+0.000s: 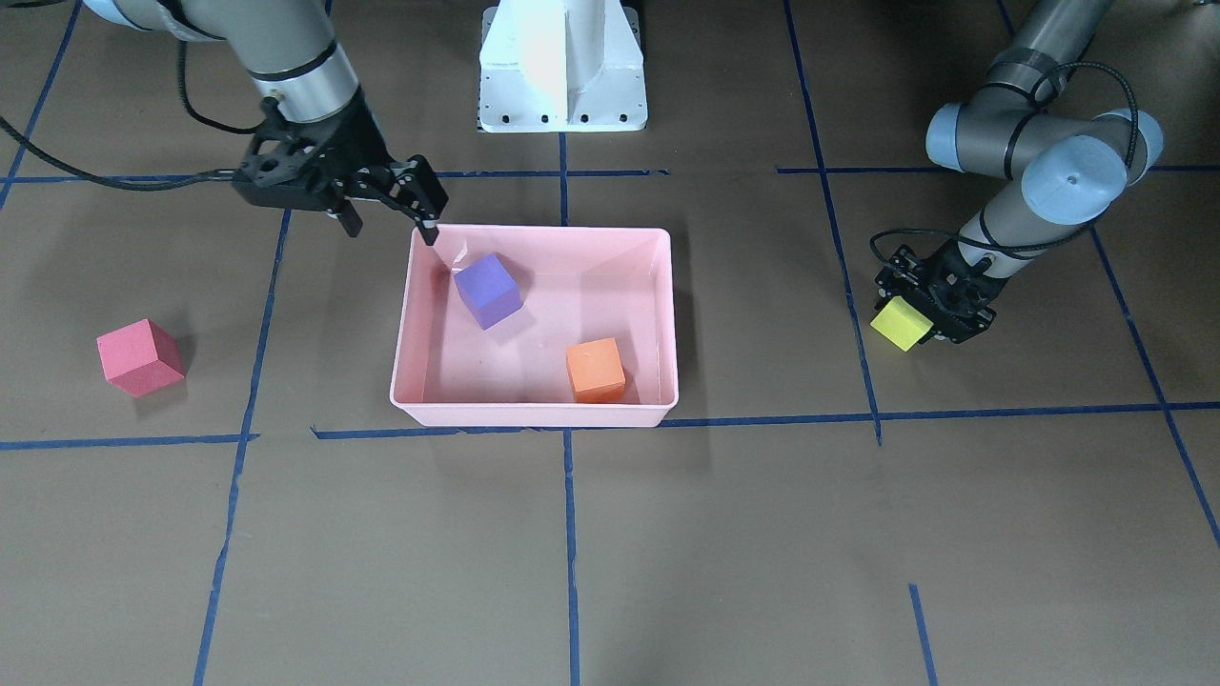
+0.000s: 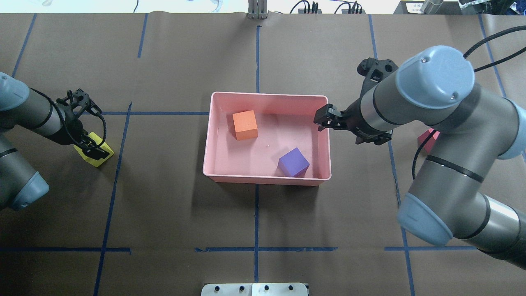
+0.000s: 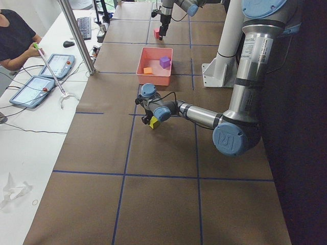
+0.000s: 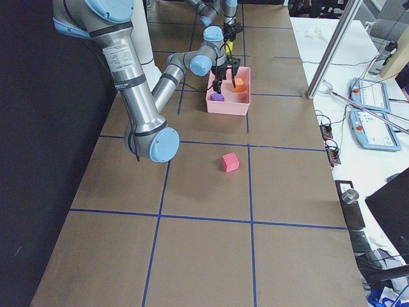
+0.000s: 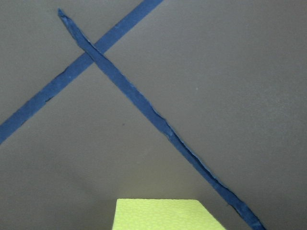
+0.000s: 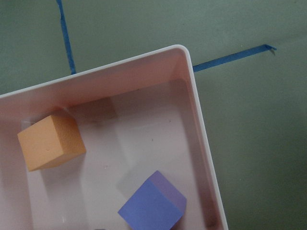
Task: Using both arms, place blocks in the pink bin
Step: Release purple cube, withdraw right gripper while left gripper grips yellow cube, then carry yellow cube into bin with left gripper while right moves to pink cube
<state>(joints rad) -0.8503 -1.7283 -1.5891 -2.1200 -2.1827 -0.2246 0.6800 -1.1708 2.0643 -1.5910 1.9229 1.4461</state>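
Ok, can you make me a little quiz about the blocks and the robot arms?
1. Which blocks lie in the pink bin? A: the purple block and the orange block. B: red-pink and yellow-green. C: all four.
2. True or false: the red-pink block sits on the table, outside the bin.
3. Fill in: the left gripper grips the ____ block.
Key: 1 A. 2 true. 3 the yellow-green block.

Grey arms (image 2: 382, 107), pale-blue joint caps (image 2: 436, 77), black cables (image 1: 95, 177)
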